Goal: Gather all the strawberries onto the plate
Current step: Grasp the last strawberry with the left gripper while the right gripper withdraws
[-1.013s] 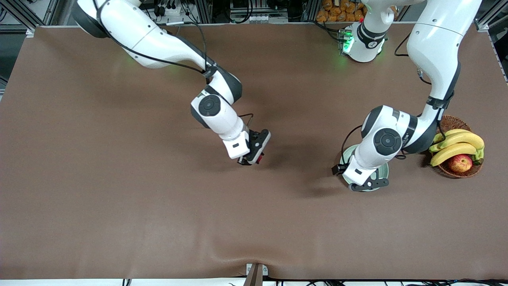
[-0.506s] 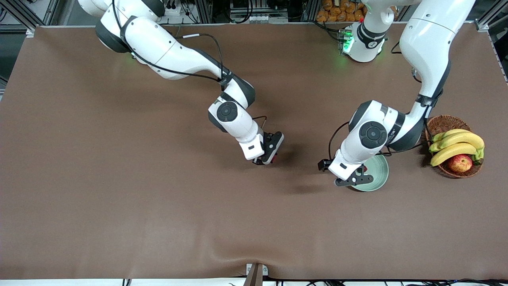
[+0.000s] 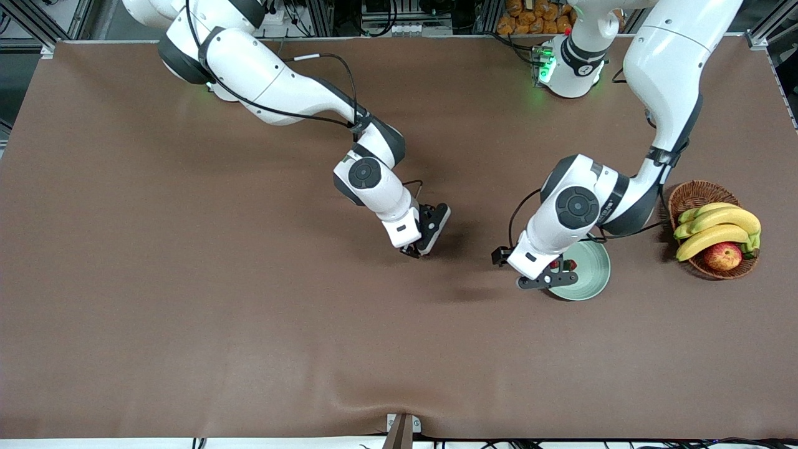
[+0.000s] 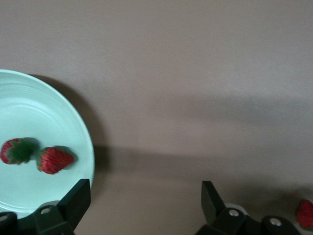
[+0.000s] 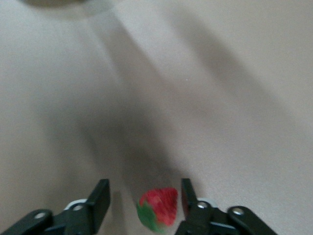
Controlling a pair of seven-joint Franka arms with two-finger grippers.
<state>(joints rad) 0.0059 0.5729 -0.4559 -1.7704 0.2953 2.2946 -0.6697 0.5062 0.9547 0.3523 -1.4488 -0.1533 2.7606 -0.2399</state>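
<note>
Starting at the bottom of the front view: the plate sits low in the frame toward the left arm's end of the table. My left gripper hangs over its rim with the fingers spread wide and nothing in them. The left wrist view shows two strawberries lying side by side in the plate, so I'd say that arm has done its drop and is now moving left in the front view, toward the third strawberry.

A bit higher, around the centre of the frame, the right gripper is down close to the bare table, well apart from the plate. On the right wrist view its fingers are apart. The third strawberry sits between them, hugging one finger with a clear gap to the other, so it's loose, not clamped. My guess is the berry ends up here because that's as far as this arm reaches comfortably.

Higher again, at the left arm's end, the basket of bananas and an apple sits untouched.
</note>
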